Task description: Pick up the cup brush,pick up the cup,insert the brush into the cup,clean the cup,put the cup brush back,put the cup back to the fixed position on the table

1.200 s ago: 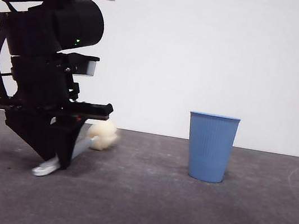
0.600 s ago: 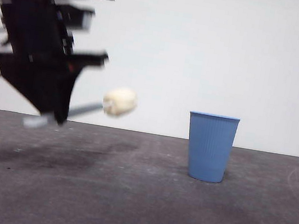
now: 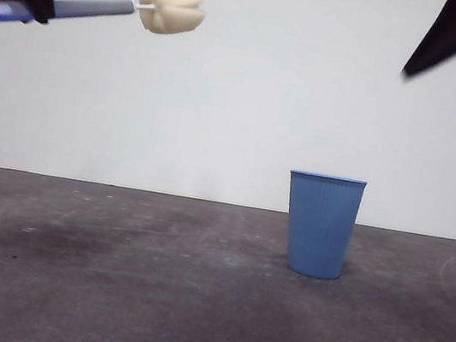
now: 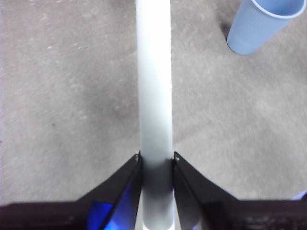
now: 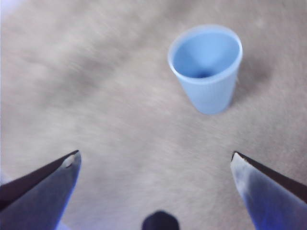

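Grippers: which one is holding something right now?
The left gripper, shut on the cup brush handle, raised high. The right gripper is open and empty above the cup.

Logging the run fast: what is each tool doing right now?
Left tool: shut on the cup brush, held high.
Right tool: open, empty, above the cup.

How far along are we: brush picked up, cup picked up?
Done: the left gripper is shut on the cup brush, held high above the table. In hand: the right gripper, jaws wide open, hangs above the cup, which stands upright on the table, not yet gripped. Left: grasping the cup, inserting the brush, cleaning, returning both.
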`<action>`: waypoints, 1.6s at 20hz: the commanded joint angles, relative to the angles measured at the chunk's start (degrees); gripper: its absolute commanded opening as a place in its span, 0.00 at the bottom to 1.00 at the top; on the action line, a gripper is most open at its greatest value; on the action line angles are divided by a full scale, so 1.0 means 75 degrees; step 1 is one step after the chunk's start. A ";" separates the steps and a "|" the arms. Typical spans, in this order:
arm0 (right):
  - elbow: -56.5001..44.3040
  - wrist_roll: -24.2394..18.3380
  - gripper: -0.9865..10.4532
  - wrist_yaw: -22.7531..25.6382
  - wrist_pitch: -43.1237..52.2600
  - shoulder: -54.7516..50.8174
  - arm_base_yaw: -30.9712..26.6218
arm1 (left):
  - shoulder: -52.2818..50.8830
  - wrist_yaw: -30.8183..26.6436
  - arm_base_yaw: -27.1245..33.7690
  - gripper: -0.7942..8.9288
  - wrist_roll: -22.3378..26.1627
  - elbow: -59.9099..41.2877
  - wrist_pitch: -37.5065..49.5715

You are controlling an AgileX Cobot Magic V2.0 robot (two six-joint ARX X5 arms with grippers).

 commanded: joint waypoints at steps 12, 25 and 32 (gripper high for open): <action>-0.2060 0.0379 0.66 0.1958 0.6088 0.2617 0.1128 | -0.0256 0.0117 -0.0012 0.07 0.0245 0.0006 -0.0516; -0.2052 0.0201 0.66 0.1909 1.0590 0.5965 0.0863 | -0.0256 0.0172 -0.0012 0.07 0.0207 0.0006 -0.0778; -0.1775 0.0175 0.66 0.1906 1.1660 0.7137 0.0659 | -0.0256 0.0172 -0.0012 0.07 0.0175 0.0006 -0.0761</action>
